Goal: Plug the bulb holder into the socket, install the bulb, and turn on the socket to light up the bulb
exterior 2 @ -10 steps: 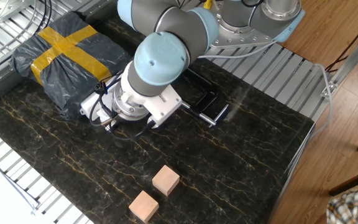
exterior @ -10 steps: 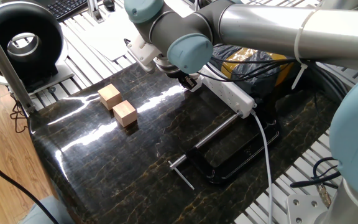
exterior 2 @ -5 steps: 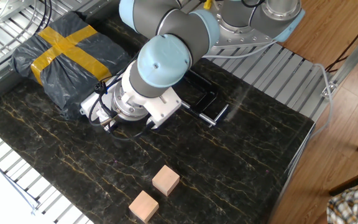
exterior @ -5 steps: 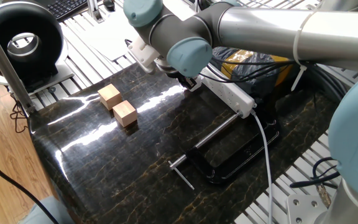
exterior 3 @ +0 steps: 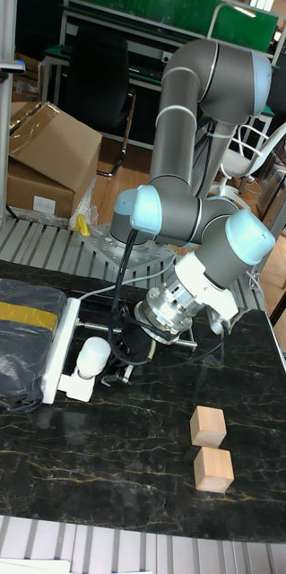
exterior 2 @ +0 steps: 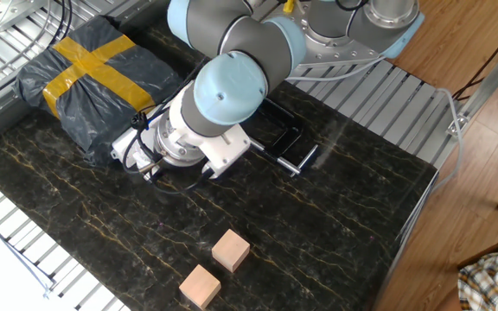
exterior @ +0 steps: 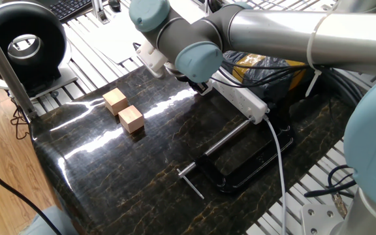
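Note:
The socket [exterior 3: 60, 345] is a long white strip lying along the grey bag; it also shows under the arm as the socket [exterior: 243, 98]. At its near end a white bulb [exterior 3: 93, 352] stands on the white bulb holder [exterior 3: 78, 387]. My gripper [exterior 3: 120, 354] sits just right of the bulb, its dark fingers close against it. Whether they grip it I cannot tell. In the fixed views the wrist hides most of the gripper [exterior: 201, 85], and part of the strip shows.
Two tan wooden cubes [exterior: 115, 100] [exterior: 131, 118] sit on the dark marble table [exterior: 123, 170]. A black clamp [exterior: 240, 166] with a steel handle lies beside the strip's cable. A grey bag with yellow tape [exterior 2: 85, 69] lies behind the strip.
The arm's wrist joint has shifted slightly, as if turning in place. The gripper stays beside the bulb, and nothing on the table has moved.

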### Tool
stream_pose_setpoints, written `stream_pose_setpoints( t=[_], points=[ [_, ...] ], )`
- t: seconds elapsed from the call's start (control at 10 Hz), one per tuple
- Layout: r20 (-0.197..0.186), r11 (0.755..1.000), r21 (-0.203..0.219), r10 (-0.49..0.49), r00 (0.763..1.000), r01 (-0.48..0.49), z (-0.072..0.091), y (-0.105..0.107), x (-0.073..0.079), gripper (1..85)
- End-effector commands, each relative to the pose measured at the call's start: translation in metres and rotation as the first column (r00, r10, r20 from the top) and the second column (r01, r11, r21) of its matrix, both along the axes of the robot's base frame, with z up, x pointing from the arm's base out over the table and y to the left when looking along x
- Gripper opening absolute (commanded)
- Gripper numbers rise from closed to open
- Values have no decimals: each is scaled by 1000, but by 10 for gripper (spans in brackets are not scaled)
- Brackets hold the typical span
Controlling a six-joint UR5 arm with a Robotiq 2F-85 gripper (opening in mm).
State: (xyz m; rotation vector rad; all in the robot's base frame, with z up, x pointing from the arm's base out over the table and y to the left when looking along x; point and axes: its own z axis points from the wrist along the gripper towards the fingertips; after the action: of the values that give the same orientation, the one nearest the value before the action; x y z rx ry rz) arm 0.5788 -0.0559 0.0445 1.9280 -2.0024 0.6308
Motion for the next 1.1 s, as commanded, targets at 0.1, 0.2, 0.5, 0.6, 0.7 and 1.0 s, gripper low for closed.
stream_pose_setpoints(
  t=[0.1, 0.2, 0.5, 0.6, 0.7, 1.0],
  points=[
    [4, 999, -22, -24, 1000, 24, 6, 4, -5, 13],
    [4, 999, -21, -42, 999, 42, 10, 12, -8, 13],
    [8, 995, 87, -40, 999, 39, -9, 17, -2, 13],
    [17, 995, 94, -42, 999, 40, -8, 20, -1, 13],
    [11, 990, 134, -55, 998, 53, -10, 31, -3, 13],
    [-5, 980, 191, -58, 998, 58, 2, 51, -7, 13]
  ],
)
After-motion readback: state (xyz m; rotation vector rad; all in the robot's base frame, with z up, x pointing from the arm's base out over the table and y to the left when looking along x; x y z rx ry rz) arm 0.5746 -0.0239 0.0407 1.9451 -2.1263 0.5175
